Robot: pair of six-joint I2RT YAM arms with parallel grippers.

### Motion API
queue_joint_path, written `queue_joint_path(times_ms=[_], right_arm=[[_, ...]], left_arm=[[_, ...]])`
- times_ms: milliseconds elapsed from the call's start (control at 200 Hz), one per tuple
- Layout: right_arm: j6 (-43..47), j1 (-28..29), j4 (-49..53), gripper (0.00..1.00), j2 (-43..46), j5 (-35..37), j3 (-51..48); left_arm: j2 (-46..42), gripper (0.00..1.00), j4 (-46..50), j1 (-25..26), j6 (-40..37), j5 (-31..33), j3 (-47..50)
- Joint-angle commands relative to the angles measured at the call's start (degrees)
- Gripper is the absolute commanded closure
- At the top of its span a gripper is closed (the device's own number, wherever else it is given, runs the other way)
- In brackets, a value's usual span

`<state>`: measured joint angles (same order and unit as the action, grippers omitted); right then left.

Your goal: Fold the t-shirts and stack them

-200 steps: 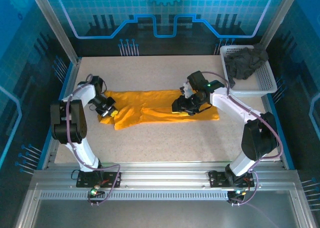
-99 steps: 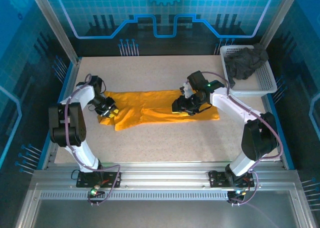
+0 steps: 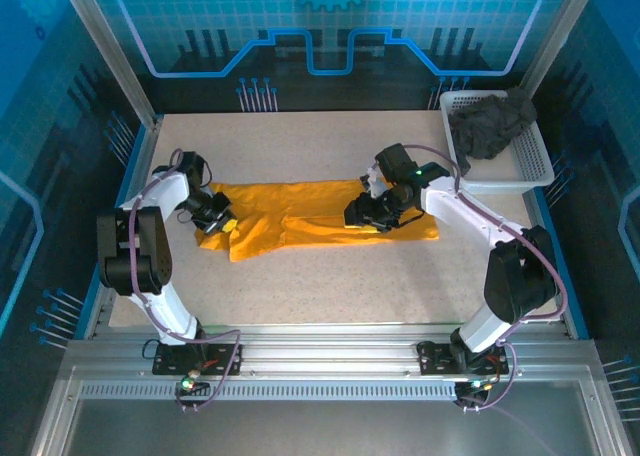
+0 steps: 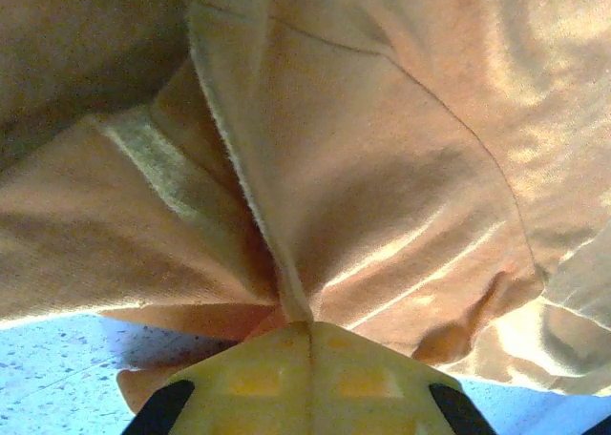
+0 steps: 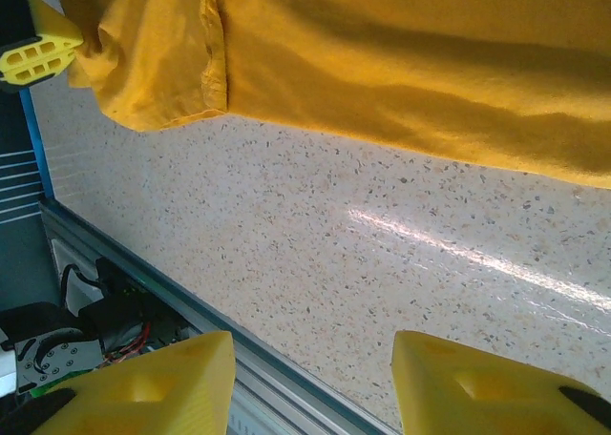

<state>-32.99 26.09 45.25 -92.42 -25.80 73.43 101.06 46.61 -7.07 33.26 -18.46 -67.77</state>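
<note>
Centrally, an orange-yellow t-shirt (image 3: 300, 208) is spread along the counter (image 3: 330, 276), its left end pinched in the left pincer (image 3: 216, 222); the right pincer (image 3: 358, 216) is held half open over its right half.

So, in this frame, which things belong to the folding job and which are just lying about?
Part of the job: orange-yellow t-shirt, spread on the table; dark grey t-shirt, bunched in the white mesh basket; left gripper, shut on the orange-yellow t-shirt; right gripper, open.
Just there: white mesh basket; table.
</note>
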Motion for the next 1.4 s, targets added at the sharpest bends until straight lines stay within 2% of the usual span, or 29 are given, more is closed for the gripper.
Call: queue_joint_path(times_ms=[0, 195, 435, 915, 1306, 1396], right_arm=[[0.2, 0.0, -0.3, 0.51, 1.5, -0.8, -0.5], [0.3, -0.1, -0.1, 0.51, 1.5, -0.7, -0.4], [0.4, -0.2, -0.1, 0.51, 1.3, -0.5, -0.7], [0.6, -0.9, -0.3, 0.51, 1.4, -0.6, -1.4], [1.5, -3.4, 0.4, 0.52, 2.6, 1.4, -2.7], [2.5, -5.2, 0.8, 0.52, 2.5, 2.1, -2.6]], left_arm=[[-1.5, 1.0, 0.9, -0.4, -0.3, -0.4, 0.8], [-2.8, 1.0, 1.6, -0.4, 0.4, 1.4, -0.4], [-1.9, 1.0, 6.0, -0.9, 1.1, 2.5, -8.5], [13.3, 1.0, 11.8, -3.5, -2.6, 6.3, -24.7], [22.9, 1.0, 11.9, -3.4, -7.0, 14.8, -31.1], [22.9, 0.86, 12.2, -3.3, -7.9, 16.2, -31.0]])
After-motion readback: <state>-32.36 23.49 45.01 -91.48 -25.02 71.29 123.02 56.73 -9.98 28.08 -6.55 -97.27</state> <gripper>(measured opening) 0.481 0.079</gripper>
